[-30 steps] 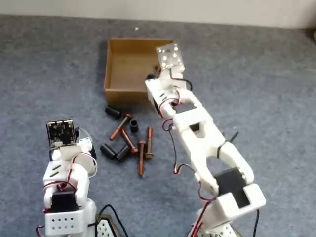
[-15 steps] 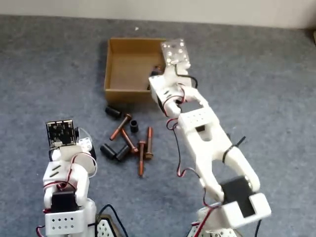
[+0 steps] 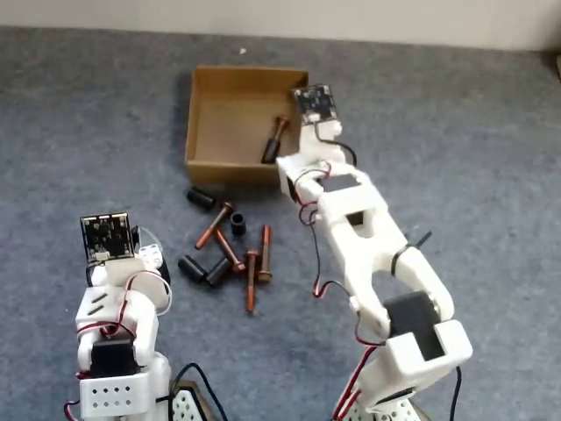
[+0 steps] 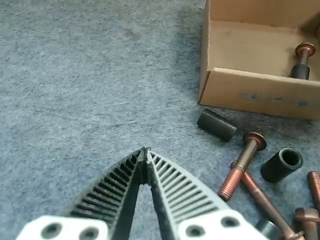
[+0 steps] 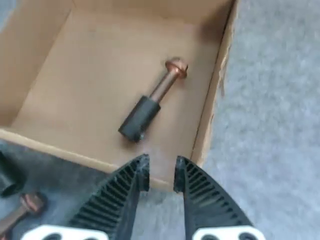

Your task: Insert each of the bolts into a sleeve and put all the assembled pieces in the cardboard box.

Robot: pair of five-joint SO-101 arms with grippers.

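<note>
Delivery of one assembled piece (image 5: 150, 102), a bolt seated in a dark sleeve, to the cardboard box (image 3: 223, 114). The piece lies flat on the box floor, close to the corner nearest the right arm. The right gripper (image 5: 161, 165) hangs over the box's near wall beside that corner, its jaws a little apart and empty. The piece lies just beyond the fingertips, inside the box and clear of both. The next step is judged to be a return for more parts. To do it well, the gripper should rise above the wall before swinging, so the cardboard is not dragged, and then take a bolt that lies apart from its neighbours. The loose bolts (image 3: 250, 263) and sleeves (image 3: 200, 199) lie on the carpet (image 3: 456, 158) just outside the box's near wall. The left gripper (image 4: 145, 152), jaws pressed together on nothing, rests over the carpet farther out from that wall.
</note>
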